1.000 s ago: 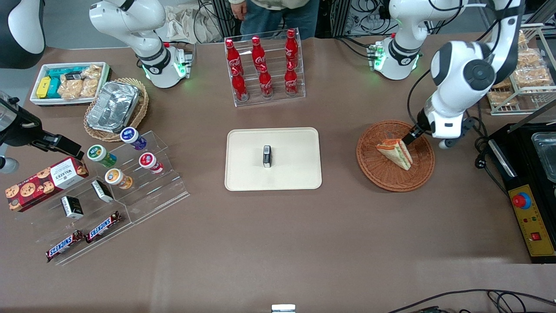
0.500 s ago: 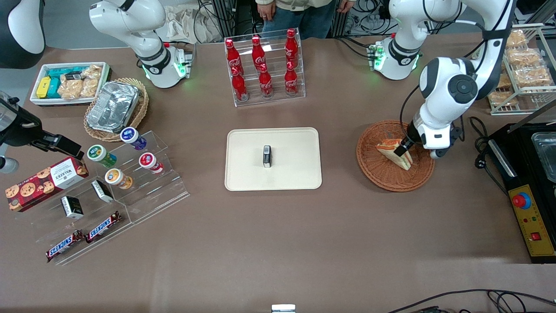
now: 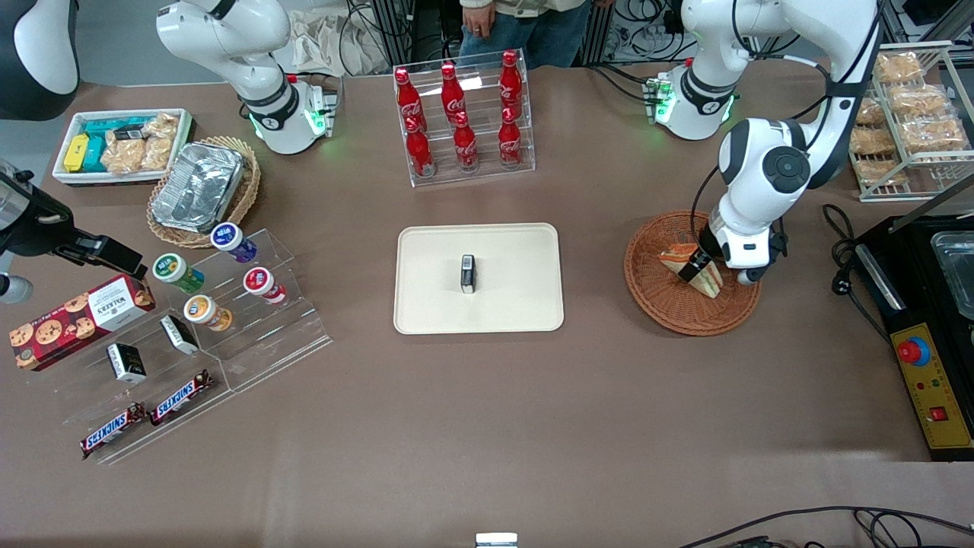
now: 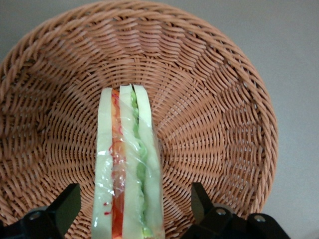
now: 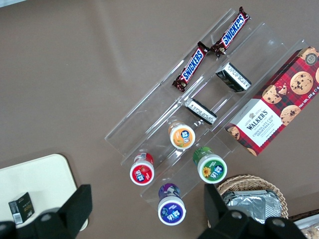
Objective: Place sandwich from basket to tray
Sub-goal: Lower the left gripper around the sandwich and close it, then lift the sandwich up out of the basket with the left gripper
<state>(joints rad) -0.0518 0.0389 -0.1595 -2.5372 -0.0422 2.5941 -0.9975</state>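
Observation:
The sandwich (image 4: 127, 164), a wrapped wedge with red and green filling, stands on edge in the reddish-brown wicker basket (image 4: 214, 99). My left gripper (image 4: 133, 204) is lowered over it and open. One dark finger (image 4: 65, 206) stands on each side of the bread with a gap between finger and wrap. In the front view the gripper (image 3: 698, 268) covers the middle of the sandwich (image 3: 711, 283) inside the basket (image 3: 670, 308). The cream tray (image 3: 434, 304) lies at the table's middle, toward the parked arm from the basket.
A small black box (image 3: 467, 273) stands on the tray. A rack of red cola bottles (image 3: 463, 118) is farther from the front camera. A black appliance (image 3: 924, 320) and a wire rack of pastries (image 3: 909, 122) sit at the working arm's end.
The left arm has swung toward the basket's middle and lowered. Its gripper went from the sandwich's edge to straddling it. The sandwich has not moved.

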